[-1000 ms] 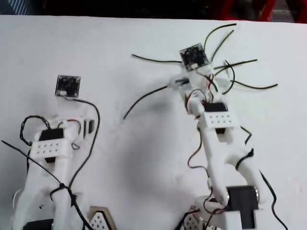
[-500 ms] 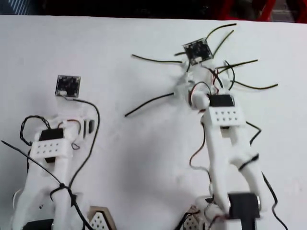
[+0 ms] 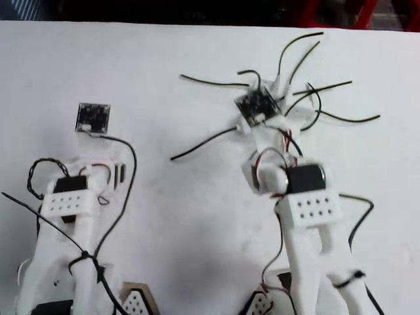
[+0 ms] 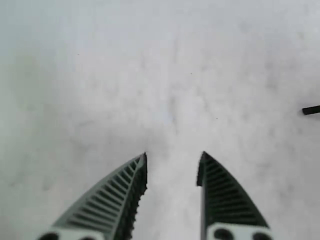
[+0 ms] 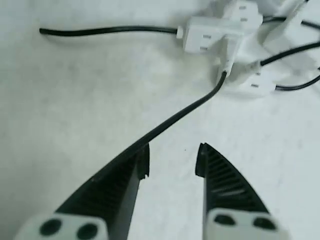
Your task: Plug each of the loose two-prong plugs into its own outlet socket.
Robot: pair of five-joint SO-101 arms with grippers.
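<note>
White two-prong plugs on thin black cords (image 5: 248, 82) lie in a loose bunch well ahead of the right fingers (image 5: 220, 185), not held. Prongs too small to make out. A white socket block with slot pairs (image 5: 220, 31) sits at the far side of the bunch, and a long black cord (image 5: 107, 31) runs off its end over the bare white worktop (image 5: 65, 100).

Right fingers are apart with nothing between them. A second black cord (image 5: 175, 117) runs from the bunch back to one fingertip along its outer edge; contact cannot be told. There is open worktop beside the other fingertip and between the tips and the bunch.

From above, the bunch (image 3: 292, 108) lies just past the right arm (image 3: 308, 210), cords fanning out short of the worktop's far edge.

Left fingers (image 4: 220, 200) are apart, empty, over bare worktop. A black cord end (image 4: 311, 110) lies ahead, off to one side. The left arm (image 3: 65, 203) is well apart from the bunch.
</note>
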